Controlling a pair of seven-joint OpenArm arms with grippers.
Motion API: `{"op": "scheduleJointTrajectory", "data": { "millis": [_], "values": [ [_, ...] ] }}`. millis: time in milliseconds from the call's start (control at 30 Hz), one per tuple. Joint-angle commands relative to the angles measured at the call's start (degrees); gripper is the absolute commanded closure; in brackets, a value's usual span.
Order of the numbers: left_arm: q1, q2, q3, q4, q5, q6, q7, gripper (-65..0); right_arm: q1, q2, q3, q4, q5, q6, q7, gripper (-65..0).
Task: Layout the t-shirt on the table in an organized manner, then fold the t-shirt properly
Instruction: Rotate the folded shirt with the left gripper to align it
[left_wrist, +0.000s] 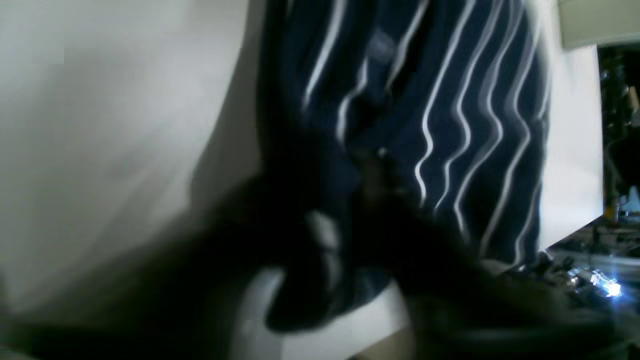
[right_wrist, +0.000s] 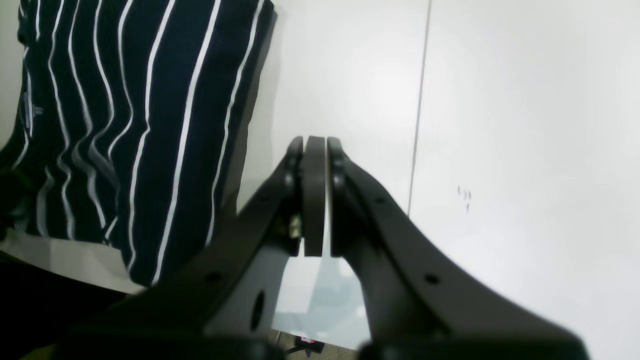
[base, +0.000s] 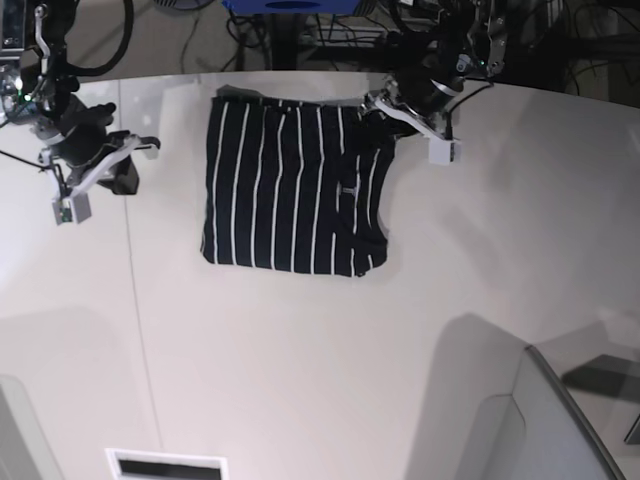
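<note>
A: Where does the dark navy cloth t-shirt with thin white stripes (base: 290, 185) lie?

B: Folded into a compact, roughly rectangular block on the large smooth off-white bench (base: 330, 340), toward its far edge, stripes running from far edge to near. The right wrist view shows 1 side edge of the shirt (right_wrist: 135, 130) flat on the bench, with the thin dark seam line (right_wrist: 419, 105) well apart from it.

A: How do the jaws of the right gripper (right_wrist: 315, 150) stand?

B: Pressed together, the 2 dark fingers meeting with nothing between them. This gripper (base: 130, 165) hangs over bare bench, well apart from the shirt, on the base view's left.

A: And the left gripper (base: 385, 115)?

B: It sits at the shirt's far corner on the base view's right, at or touching the cloth. The left wrist view is blurred and dark: rippled striped fabric (left_wrist: 450, 130) fills the centre, and the jaws are a black smear in front of it. Whether they are narrow, wide, or pinching the cloth cannot be told
</note>
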Motion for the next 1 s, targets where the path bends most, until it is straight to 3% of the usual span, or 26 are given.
{"op": "scheduleJointTrajectory", "data": {
  "millis": [0,200,400,700,967],
  "values": [
    [0.43,-0.33,0.17,-0.13,1.8,1.44,2.52,0.0,0.17,0.63,0.34,0.83,0.58,0.33,1.34,-1.2],
    [-1.24,-2.88,0.25,2.5,6.2,1.44,3.93,0.0,0.35,0.63,0.52,0.83,0.58,0.33,1.34,-1.2],
    [-6.95,-5.96,1.57,5.58,15.08,1.26,12.28,0.0,0.7,0.63,0.43,0.74,0.58,0.33,1.34,-1.2],
    [-19.08,-12.81,22.06,5.23,32.75,1.26,13.69,0.0,1.14,0.54,0.34,0.74,0.58,0.33,1.34,-1.2],
    [-28.23,-12.9,32.87,2.07,47.61,1.17,13.43,0.0,1.14,0.45,0.52,0.74,0.58,0.33,1.34,-1.2]
  ]
}}
